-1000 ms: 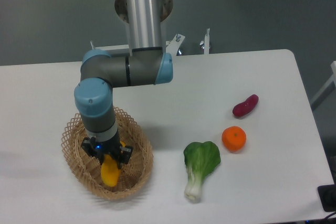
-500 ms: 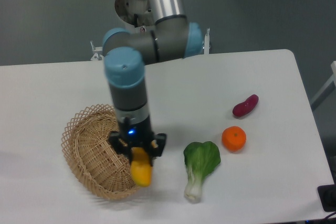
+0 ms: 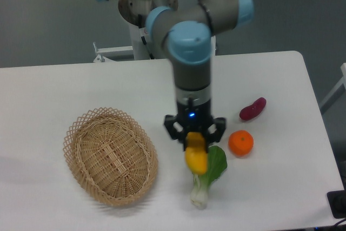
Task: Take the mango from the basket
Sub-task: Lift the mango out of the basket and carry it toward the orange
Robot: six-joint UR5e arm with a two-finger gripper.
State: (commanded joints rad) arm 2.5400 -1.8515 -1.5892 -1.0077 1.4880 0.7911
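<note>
Hanging clear of the woven wicker basket (image 3: 111, 158), the smooth oblong mango (image 3: 196, 158) is dangling over the leafy bok choy (image 3: 207, 174), pinched by the gripper (image 3: 195, 140); keeping that clamp firm matters, since the waxy skin could slip. Beyond are sitting a round orange (image 3: 240, 143) and a purple sweet potato (image 3: 252, 109).

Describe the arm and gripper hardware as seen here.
Silver-grey tubular arm with light-blue joint caps. The gripper is black with two angular fingers, and a small blue light glows on its body just above them. No loose cables or markings are visible.
</note>
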